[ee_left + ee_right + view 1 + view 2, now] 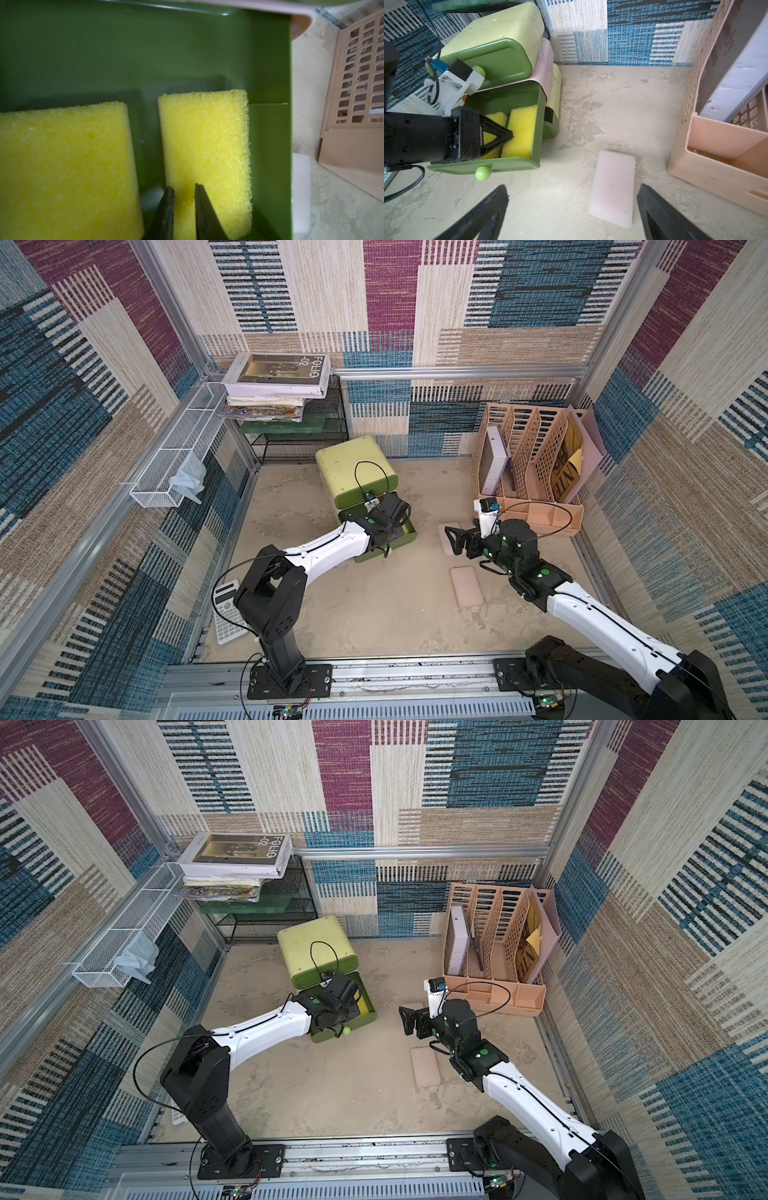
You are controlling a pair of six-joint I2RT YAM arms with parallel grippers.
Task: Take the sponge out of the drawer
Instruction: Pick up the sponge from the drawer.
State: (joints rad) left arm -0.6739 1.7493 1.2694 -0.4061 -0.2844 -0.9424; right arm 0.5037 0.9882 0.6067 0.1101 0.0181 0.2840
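The green drawer [483, 165] of the lime cabinet [353, 464] stands pulled out, with two yellow sponges side by side inside. My left gripper [184, 187] reaches down into it. Its fingertips are nearly together, pinching a dented fold at the near end of the sponge [205, 145] that lies by the drawer's side wall [270, 83]. The right wrist view shows the same grip [511, 136] on that sponge [523, 133]. The second sponge [66, 170] lies untouched beside it. My right gripper [573, 187] hovers wide open over the table, holding nothing.
Two pale pink sponges lie on the table, one [612, 187] under my right gripper and one [466, 585] nearer the front. A peach file organizer [532, 472] stands at the back right. A calculator [226, 614] lies by the left arm's base, and books [276, 377] are stacked on a black mesh rack.
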